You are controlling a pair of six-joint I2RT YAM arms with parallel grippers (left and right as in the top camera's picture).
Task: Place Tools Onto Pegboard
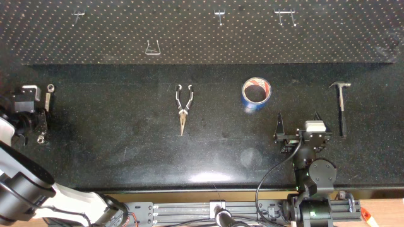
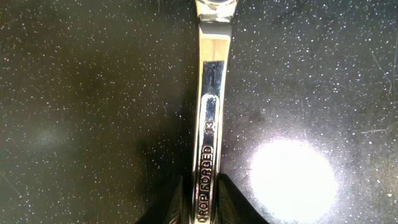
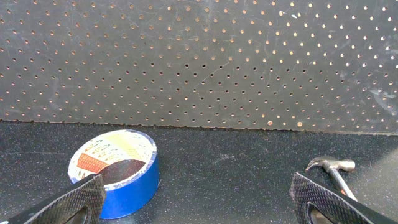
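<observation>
A chrome wrench [image 2: 211, 106] lies on the black table at the far left [image 1: 45, 113]. My left gripper [image 2: 205, 208] is down at it, its dark fingers [image 2: 239, 208] on both sides of the shaft, not yet closed on it. Silver pliers [image 1: 184, 107] lie mid-table. A blue-rimmed tape roll [image 1: 256, 93] [image 3: 118, 168] and a small hammer [image 1: 341, 104] [image 3: 333, 168] lie to the right. My right gripper [image 1: 298, 129] [image 3: 199, 211] stands open and holds nothing, on my side of the tape and hammer. The pegboard [image 1: 202, 31] [image 3: 199, 62] runs along the back.
Wire hooks hang on the pegboard at the left [image 1: 77, 16], lower left-centre [image 1: 151, 49], centre [image 1: 219, 15] and right [image 1: 285, 16]. Bare table lies between the tools and along the front edge.
</observation>
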